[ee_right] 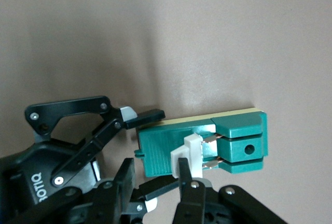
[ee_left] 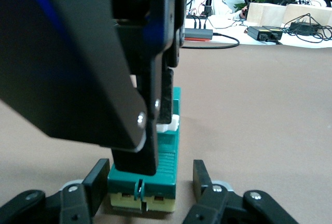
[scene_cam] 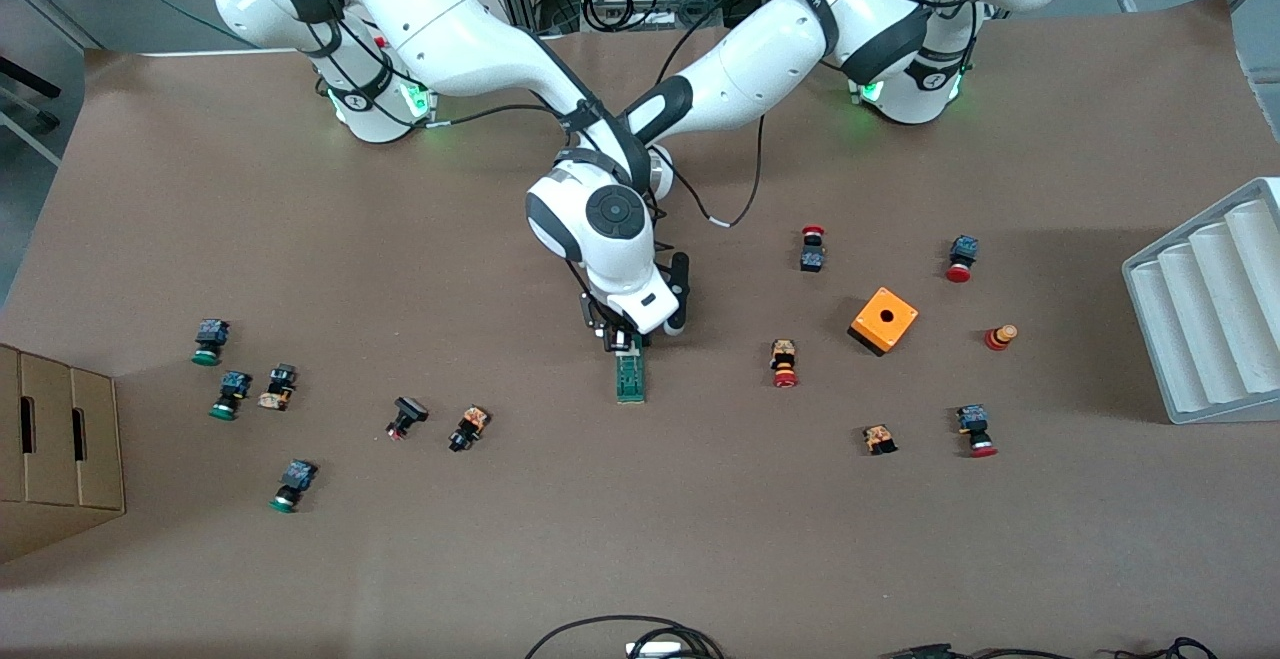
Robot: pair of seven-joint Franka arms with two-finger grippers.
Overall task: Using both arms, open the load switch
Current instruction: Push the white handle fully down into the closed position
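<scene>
The load switch (scene_cam: pixel 630 379), a narrow green block, lies flat at the table's middle. Its end farther from the front camera is hidden under the arms' hands. My left gripper (ee_left: pixel 150 182) straddles that end and is open around the green body (ee_left: pixel 166 167). In the right wrist view, the left gripper's fingers (ee_right: pixel 148 115) stand by the two long sides of the load switch (ee_right: pixel 238 130). My right gripper (scene_cam: pixel 622 339) comes down from above and is still part open by the white piece (ee_right: pixel 191 149) partway along the block; the white piece (ee_left: pixel 171 125) shows behind its right fingertip.
An orange box with a hole (scene_cam: pixel 883 320) and red-capped push buttons (scene_cam: pixel 784 363) lie toward the left arm's end, with a grey ribbed tray (scene_cam: pixel 1210 309) at that edge. Green-capped push buttons (scene_cam: pixel 208 341) and a cardboard box (scene_cam: pixel 55 449) sit toward the right arm's end.
</scene>
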